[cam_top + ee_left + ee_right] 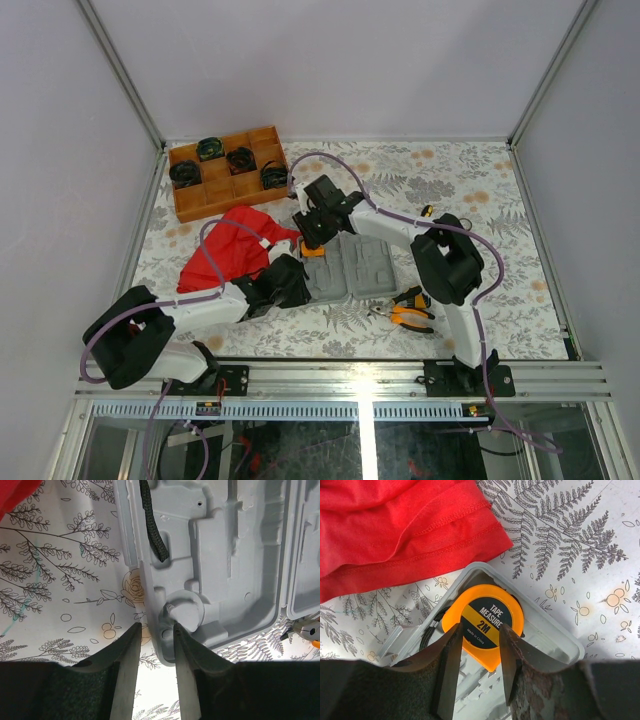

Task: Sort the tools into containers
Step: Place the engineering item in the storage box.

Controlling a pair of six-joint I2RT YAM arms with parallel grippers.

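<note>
One round orange tape measure (482, 615) sits in a corner of the open flat grey plastic tool case (225, 580), right gripper (479, 632) fingers over its face, grip uncertain, left gripper (155, 630) pinching the case rim; orange-and-black pliers (410, 312) lie outside, unsorted

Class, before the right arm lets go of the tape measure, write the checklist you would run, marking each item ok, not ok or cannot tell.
1. tape measure between the right gripper fingers: not ok, they are over its face.
2. Tape measure above the corner recess of the grey case: ok.
3. Tape measure fully seated in that recess: cannot tell.
4. left gripper clamped on the case rim, steadying it: ok.
5. red cloth off the case corner: ok, it lies beside the corner.
6. pliers in the case: not ok, they lie on the table beside it.
</note>
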